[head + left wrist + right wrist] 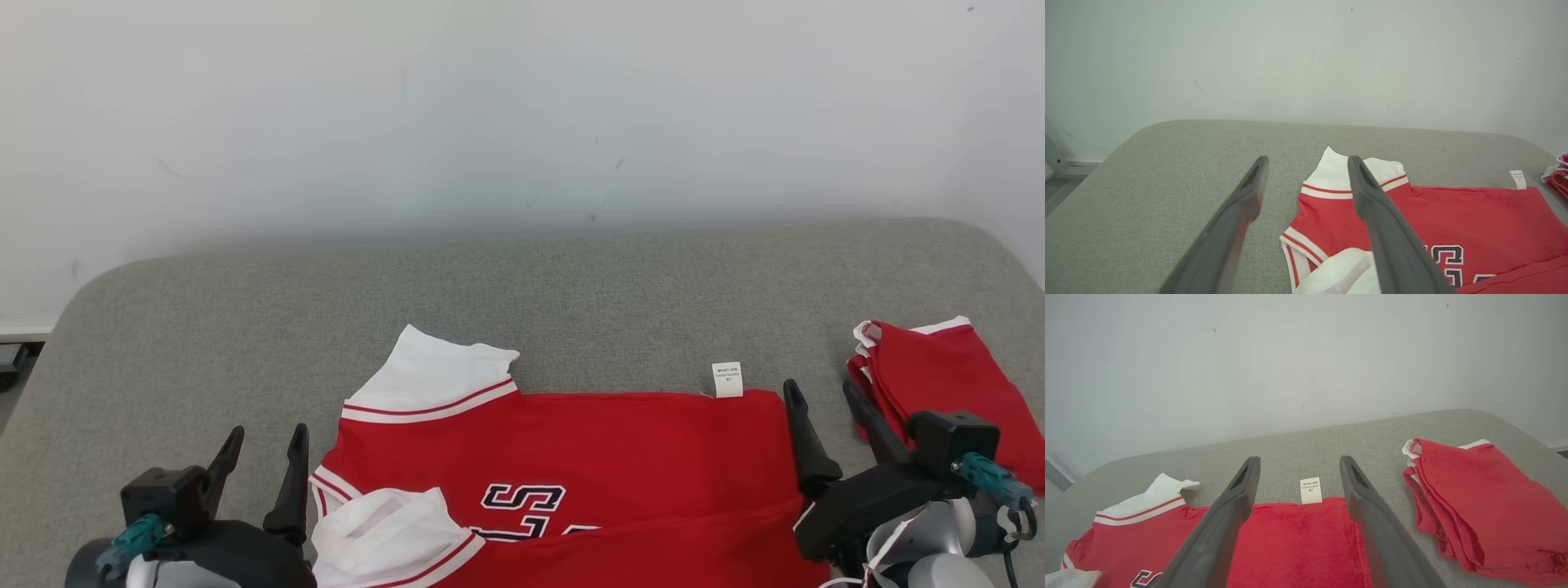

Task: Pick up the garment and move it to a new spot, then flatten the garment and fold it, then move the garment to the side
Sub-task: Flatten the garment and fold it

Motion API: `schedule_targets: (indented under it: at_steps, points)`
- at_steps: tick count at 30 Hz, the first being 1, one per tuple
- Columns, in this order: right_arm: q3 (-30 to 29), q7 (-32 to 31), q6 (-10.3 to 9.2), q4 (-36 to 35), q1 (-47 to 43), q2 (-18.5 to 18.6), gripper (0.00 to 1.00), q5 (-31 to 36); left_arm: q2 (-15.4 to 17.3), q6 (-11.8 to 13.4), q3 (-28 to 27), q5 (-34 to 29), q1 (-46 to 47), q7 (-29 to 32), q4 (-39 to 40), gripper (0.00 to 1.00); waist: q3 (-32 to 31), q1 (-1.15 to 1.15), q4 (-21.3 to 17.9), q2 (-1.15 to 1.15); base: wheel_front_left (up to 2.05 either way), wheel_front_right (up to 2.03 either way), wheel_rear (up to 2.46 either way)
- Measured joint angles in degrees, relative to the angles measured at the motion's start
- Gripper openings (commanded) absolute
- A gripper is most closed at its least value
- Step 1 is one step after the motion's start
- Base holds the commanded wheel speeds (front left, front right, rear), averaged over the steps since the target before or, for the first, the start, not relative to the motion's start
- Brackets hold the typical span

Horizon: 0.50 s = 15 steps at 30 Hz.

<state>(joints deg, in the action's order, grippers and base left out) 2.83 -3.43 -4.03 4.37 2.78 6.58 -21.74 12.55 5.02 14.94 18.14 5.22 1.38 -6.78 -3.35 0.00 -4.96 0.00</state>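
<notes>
Jersey (588, 449) lies spread on counter (571, 294), tag (727, 380) at its far edge. Left gripper (268, 433) released, empty, just left of jersey. Right gripper (820, 388) released, empty, at jersey's right edge. Folded red pile (947, 384) right of jersey.

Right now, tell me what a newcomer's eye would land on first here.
The red shirt with white sleeves lies spread across the near middle of the grey surface, with a white tag sticking out at its far edge. A folded red pile sits apart from it at the right. The left gripper and the right gripper, both open, flank the shirt.
</notes>
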Motion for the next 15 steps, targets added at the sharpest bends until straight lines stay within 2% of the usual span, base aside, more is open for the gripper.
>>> schedule_targets:
  at_steps: [15]
  points:
    - [-0.5,1.9,-0.02,-0.5,-0.2,0.4,1.00,0.7,-0.2,0.0,0.2,0.0,-0.1,-1.0,-1.0,1.00,1.1,0.00,-0.1,0.00,0.00,0.00,0.00]
